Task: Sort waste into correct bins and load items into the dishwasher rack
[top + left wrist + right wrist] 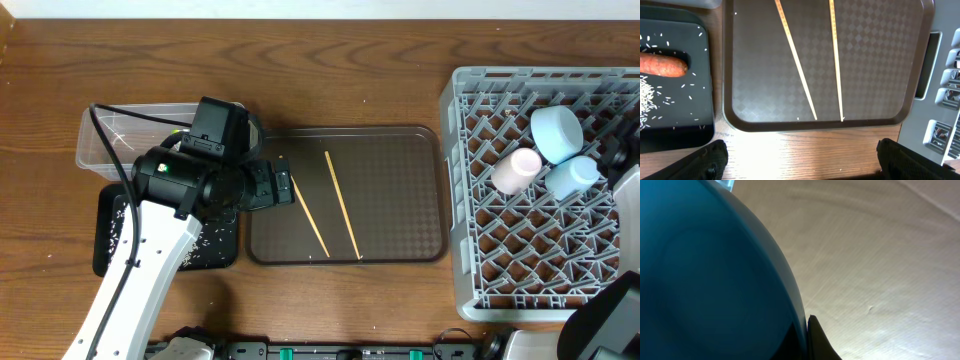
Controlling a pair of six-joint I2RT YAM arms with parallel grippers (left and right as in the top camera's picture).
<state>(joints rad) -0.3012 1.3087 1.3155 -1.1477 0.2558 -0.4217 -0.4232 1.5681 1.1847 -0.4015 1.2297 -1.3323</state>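
Left gripper (pixel 800 147): fingers spread wide, nothing between them. It hangs over the near rim of the brown tray (pixel 875 60), low centre of the left wrist view.

Two chopsticks (pixel 797 60) lie flat on that tray, apart and splayed, running up frame.

Black tray (pixel 690 110), left of frame, holds the orange carrot piece (pixel 662 65) and rice (pixel 647 92).

Rack (pixel 470 250), right of the overhead, holds the bowl (pixel 556 130), pink cup (pixel 515 170) and light blue cup (pixel 572 177).

Right gripper (pixel 810 335): one finger sits against the rim of the blue plate (pixel 705 280). Cannot tell whether it is clamped.

Risks, as I judge them:
- The sticks are thin and flat, so the fingers may scrape the tray or roll one away.
- The splay means one pinch may catch only one stick.
- The plate could slip, or knock the cups in the rack.
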